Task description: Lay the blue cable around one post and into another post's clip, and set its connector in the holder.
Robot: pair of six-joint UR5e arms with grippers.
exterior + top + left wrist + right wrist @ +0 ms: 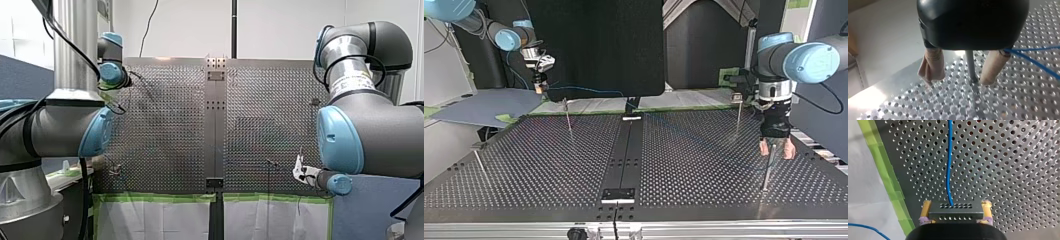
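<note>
My right gripper (pixel 956 206) is closed on the connector (pixel 955 213), a dark block with rows of small holes, clamped on both sides by yellow pads (pixel 926 207). The blue cable (pixel 948 170) comes out of the middle of the connector's upper face and runs straight ahead of the gripper, above the perforated table (pixel 1010 170). A strip of green tape (pixel 885 170) lines the table's edge beside it. In the top view this gripper hangs at the far left, above the table's back edge, and the cable leaves it as a thin line going right.

My left gripper (pixel 958 80) is open. Its two beige-padded fingers (pixel 933 65) stand apart on either side of a thin upright post (pixel 971 66), with their tips near the post's top, well above the table. The post stands closer to one finger than to the other and is not gripped. Two runs of the cable pass just beside that nearer finger, on its outer side, and spread apart as they lead away over the table. I cannot tell whether the cable touches the finger. In the top view this gripper is at the right side of the table, near the front. From there the cable shows only faintly across the holes, so its full path between the two grippers is unclear.
</note>
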